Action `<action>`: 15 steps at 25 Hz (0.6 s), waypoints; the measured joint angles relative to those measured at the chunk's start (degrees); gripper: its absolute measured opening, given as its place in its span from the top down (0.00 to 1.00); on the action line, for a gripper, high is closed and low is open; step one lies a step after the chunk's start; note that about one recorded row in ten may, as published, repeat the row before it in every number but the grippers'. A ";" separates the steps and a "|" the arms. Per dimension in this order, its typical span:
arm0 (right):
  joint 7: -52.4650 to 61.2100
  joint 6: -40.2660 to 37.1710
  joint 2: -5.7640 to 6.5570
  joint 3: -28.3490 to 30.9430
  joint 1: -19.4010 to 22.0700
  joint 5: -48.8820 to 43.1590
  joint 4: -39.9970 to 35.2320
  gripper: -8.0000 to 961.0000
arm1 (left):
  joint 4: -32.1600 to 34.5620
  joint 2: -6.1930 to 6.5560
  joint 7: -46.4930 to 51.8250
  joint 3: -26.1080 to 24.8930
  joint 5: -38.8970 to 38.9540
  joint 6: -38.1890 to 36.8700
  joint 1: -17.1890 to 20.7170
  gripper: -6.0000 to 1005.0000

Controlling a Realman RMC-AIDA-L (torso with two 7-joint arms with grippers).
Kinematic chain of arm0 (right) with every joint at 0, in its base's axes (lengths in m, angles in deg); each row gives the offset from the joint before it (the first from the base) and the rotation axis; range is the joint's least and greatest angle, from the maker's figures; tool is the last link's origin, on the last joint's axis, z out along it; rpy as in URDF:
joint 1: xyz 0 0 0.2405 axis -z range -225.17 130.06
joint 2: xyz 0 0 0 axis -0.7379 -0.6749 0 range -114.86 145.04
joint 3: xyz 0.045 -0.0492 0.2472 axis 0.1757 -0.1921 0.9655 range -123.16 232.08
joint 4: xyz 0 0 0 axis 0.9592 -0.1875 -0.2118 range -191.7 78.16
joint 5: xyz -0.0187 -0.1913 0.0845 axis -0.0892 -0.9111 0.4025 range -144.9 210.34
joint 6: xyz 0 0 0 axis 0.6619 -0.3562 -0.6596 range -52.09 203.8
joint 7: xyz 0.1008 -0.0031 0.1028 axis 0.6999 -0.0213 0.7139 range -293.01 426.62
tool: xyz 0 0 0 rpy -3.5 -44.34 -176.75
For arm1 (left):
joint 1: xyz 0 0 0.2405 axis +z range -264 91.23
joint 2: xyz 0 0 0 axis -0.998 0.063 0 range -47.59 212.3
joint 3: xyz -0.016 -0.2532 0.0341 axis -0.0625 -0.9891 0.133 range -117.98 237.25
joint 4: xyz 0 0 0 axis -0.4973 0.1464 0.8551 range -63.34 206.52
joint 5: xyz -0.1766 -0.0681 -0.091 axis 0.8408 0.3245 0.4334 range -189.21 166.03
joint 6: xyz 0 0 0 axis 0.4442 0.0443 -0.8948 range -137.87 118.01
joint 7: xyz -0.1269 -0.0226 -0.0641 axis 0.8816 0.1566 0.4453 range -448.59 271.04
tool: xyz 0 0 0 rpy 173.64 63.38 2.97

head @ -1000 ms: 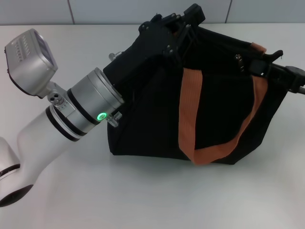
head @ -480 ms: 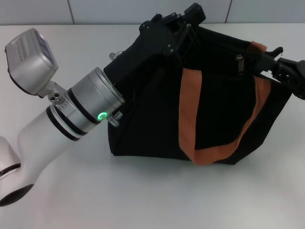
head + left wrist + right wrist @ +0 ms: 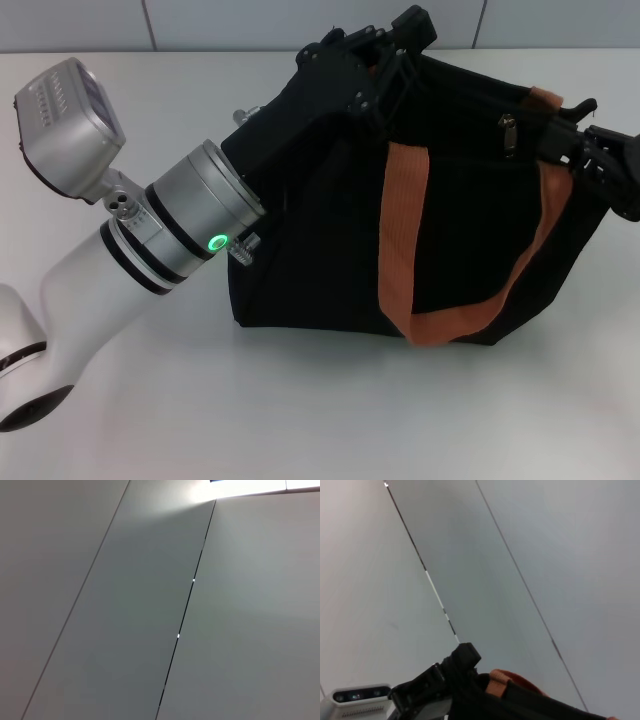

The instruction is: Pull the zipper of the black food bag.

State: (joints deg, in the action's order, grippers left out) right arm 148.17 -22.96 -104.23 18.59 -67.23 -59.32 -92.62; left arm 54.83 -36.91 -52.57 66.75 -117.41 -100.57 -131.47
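Note:
The black food bag (image 3: pixel 330 230) stands on the table with an orange-brown strap (image 3: pixel 400 240) looping down its front. My left gripper (image 3: pixel 385 55) is at the bag's top left corner, shut on the raised fabric edge. The silver zipper tab (image 3: pixel 508 136) hangs on the top edge toward the right. My right gripper (image 3: pixel 560 130) rests against the bag's top right edge, just right of the tab and beside the strap's upper end. The right wrist view shows the bag's edge (image 3: pixel 535 707), the strap (image 3: pixel 497 680) and the left gripper (image 3: pixel 462 660). The left wrist view shows only wall panels.
The white table (image 3: pixel 320 410) spreads in front of and to the left of the bag. My left arm (image 3: pixel 150 230) reaches across the left part of the table. A pale panelled wall (image 3: pixel 230 25) stands close behind the bag.
The right gripper has stayed at the bag's top right edge. The zipper tab and the bag's top have shifted slightly to the right. The left gripper kept hold of its corner.

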 joint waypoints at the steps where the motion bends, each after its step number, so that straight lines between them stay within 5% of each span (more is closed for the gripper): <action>1: -0.29 0.00 0.02 0.22 0.02 0.01 0.35 0.93 | -0.05 0.00 0.00 0.00 0.00 0.00 -0.04 0.98; 8: -2.75 -0.58 -0.11 -0.02 -0.33 -0.15 1.03 0.81 | -0.41 0.00 0.41 0.01 -0.03 -0.77 -0.85 0.98; 15: -2.35 0.06 -0.06 0.35 -0.57 -0.01 1.07 0.81 | -1.02 0.00 0.02 0.01 -0.02 -0.94 -1.31 0.98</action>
State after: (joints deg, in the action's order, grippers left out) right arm 145.82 -22.90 -104.30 18.93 -67.79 -59.34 -91.55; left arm 53.81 -36.91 -52.54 66.76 -117.43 -101.51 -132.78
